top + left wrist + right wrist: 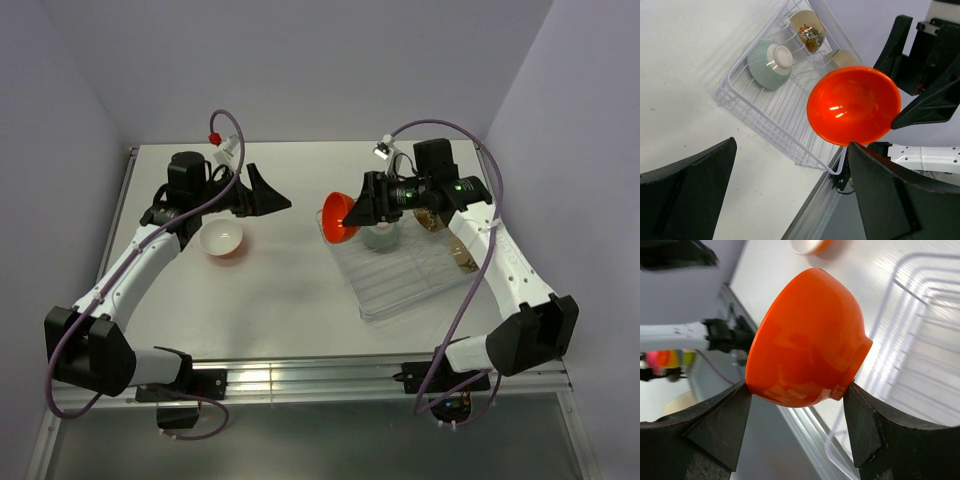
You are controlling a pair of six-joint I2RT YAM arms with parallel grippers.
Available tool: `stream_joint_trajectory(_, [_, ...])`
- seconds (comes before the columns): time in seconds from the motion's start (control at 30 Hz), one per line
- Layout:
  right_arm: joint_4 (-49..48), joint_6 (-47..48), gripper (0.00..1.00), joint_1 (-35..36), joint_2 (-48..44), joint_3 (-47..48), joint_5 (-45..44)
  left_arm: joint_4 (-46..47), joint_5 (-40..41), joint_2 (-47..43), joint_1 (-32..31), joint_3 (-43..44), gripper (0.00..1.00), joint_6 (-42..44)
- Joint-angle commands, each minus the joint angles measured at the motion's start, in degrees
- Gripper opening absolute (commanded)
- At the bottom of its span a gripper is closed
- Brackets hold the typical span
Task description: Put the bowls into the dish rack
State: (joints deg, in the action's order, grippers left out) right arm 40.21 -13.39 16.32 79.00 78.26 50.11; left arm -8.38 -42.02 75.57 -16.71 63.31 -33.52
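While the right tool point(797, 390) clamps an orange bowl point(805, 335) over the dish rack's point(400, 290) left edge, half hiding a racked green bowl point(380, 239), the left tool point(270, 190) gapes empty near a white-lined bowl point(223, 241) on open tabletop point(290, 290).

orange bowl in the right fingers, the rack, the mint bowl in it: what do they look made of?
The orange bowl: glossy, sharp highlights, uniform saturated colour; likely plastic, glazed ceramic possible.
The dish rack: thin white rods, looped rim; looks like coated wire.
The mint bowl: finely ribbed outside, shiny white foot; probably glazed ceramic.
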Motion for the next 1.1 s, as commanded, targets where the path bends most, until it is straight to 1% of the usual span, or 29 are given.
stream_joint_trajectory(0.0, [9.2, 12.1, 0.00, -1.1, -5.0, -1.3, -6.3, -2.0, 0.5, -1.4, -0.3, 4.2, 0.99, 3.5])
stream_joint_trajectory(0.03, [10.5, 12.8, 0.00, -1.1, -6.0, -1.3, -10.2, -3.1, 1.0, -0.5, -0.3, 5.8, 1.00, 4.2])
stream_joint_trajectory(0.1, [14.0, 17.3, 0.00, -1.2, -6.3, -1.2, -13.5, -6.9, 2.6, 0.3, -0.3, 7.5, 0.99, 6.3])
stream_joint_trajectory(0.13, [14.9, 18.1, 0.00, -1.3, -6.4, -1.1, -16.8, -7.8, 3.1, 0.7, -0.3, 8.7, 0.99, 6.7])
stream_joint_trajectory(0.2, [17.5, 20.4, 0.00, -1.3, -6.3, -0.7, -20.2, -9.0, 4.1, 0.6, -0.2, 9.4, 0.99, 8.1])
stream_joint_trajectory(0.23, [18.1, 21.2, 0.00, -1.4, -6.2, -0.9, -23.4, -9.0, 4.4, 0.0, -0.2, 9.1, 1.00, 8.5])
stream_joint_trajectory(0.47, [21.5, 23.8, 0.00, -1.2, -5.4, -2.3, -37.2, -10.2, 7.7, -2.6, -0.2, 7.0, 1.00, 10.8])
stream_joint_trajectory(0.63, [21.6, 23.8, 0.00, -0.7, -4.7, -5.0, -43.0, -10.8, 7.8, -2.0, -0.2, 7.9, 0.99, 11.0])
stream_joint_trajectory(0.83, [19.5, 23.8, 0.00, 1.3, -5.3, -8.8, -50.0, -10.9, 8.1, -1.9, -0.2, 8.0, 1.00, 11.0])
stream_joint_trajectory(1.07, [20.5, 22.9, 0.00, 3.8, -3.5, -10.2, -54.8, -10.8, 8.6, -2.2, -0.1, 7.6, 0.99, 10.1])
